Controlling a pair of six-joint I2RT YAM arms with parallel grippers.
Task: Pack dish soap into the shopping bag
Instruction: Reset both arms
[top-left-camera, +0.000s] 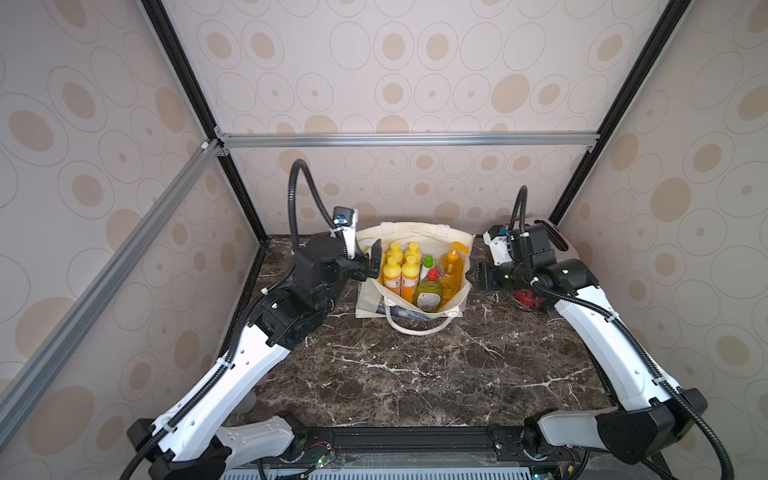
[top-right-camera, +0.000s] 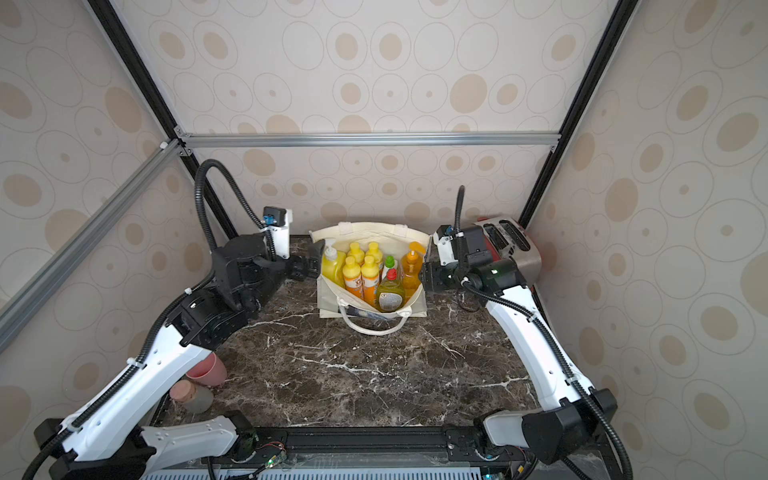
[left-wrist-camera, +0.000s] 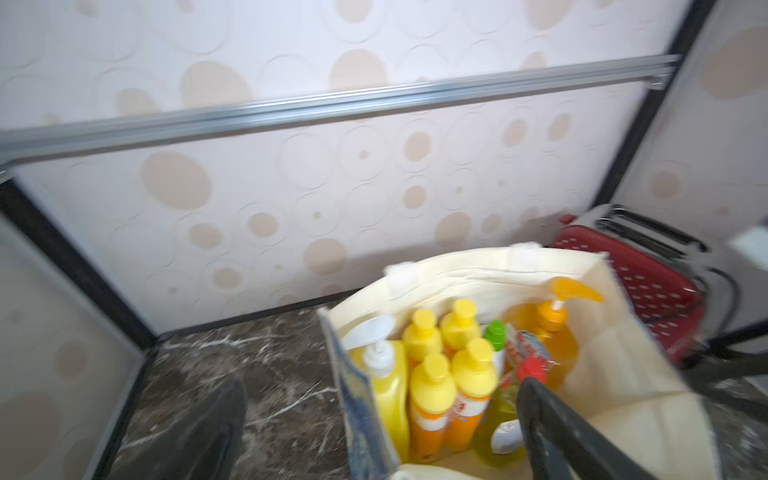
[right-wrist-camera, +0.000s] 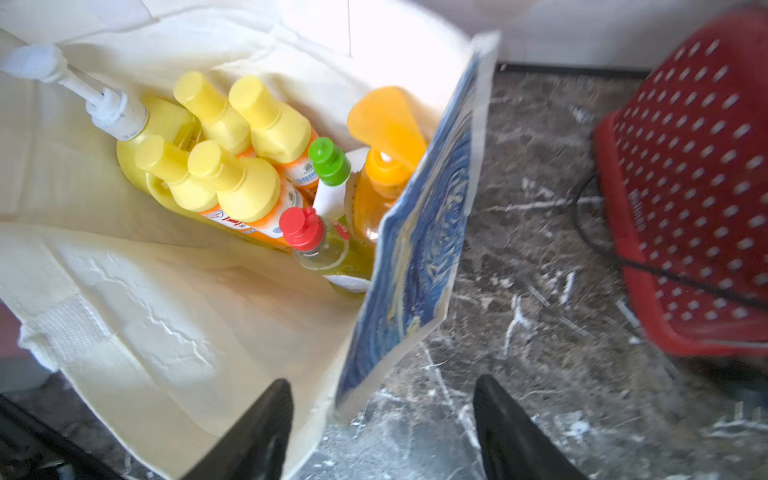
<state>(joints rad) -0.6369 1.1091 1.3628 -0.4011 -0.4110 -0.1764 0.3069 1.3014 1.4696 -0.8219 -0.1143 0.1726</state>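
All eight soap bottles (top-right-camera: 370, 279) stand up inside the bag (top-left-camera: 368, 301), so I think the packing is done. The step now is to get the left gripper (left-wrist-camera: 382, 383) and the right gripper (right-wrist-camera: 383, 382) clear of the bag. To do that well, each one should slide straight back, away from the bag, held wide open, so it does not hook the cloth and tip the bag. Slow is best, because the bag is soft and full. The left gripper is wide open. One side wall of the bag sits between its two fingers (left-wrist-camera: 561, 436), one finger inside above the bottles and one outside above the table (top-left-camera: 415, 374). It holds nothing, and I cannot tell if a finger brushes the cloth. The right gripper is open too, maybe a bit less wide. The blue painted wall on the other side of the bag stands between its fingers, close to them but not pinched, and it holds nothing. The red toaster (right-wrist-camera: 685, 187) is near this gripper, on the side away from the bag, with a black cord (right-wrist-camera: 665, 272) by it, so there is little room to back up.
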